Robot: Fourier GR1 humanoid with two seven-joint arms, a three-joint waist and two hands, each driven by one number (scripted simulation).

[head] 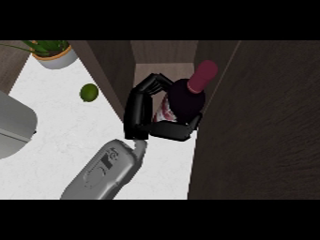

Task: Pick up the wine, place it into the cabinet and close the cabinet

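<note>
The hand (145,110) at frame centre has its fingers wrapped around the wine bottle (183,96), which sits at the cabinet (259,122) opening, upper centre. The risk: the bottle's red cap clipping the dark door panel on its right (very little room). Count: 1 bottle, 1 lime (89,92), 1 potted plant (51,51), 1 hand showing.

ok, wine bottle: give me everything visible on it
The wine bottle is dark glass, nearly black, with a maroon capsule over neck and top and a pale label with red on its lower body, partly hidden. It tilts, neck pointing up and right toward the cabinet opening between the brown wood panels. The hand wraps it, fingers curled over the shoulder, thumb around the lower body. Its base is hidden; it appears held above the white counter.
</note>
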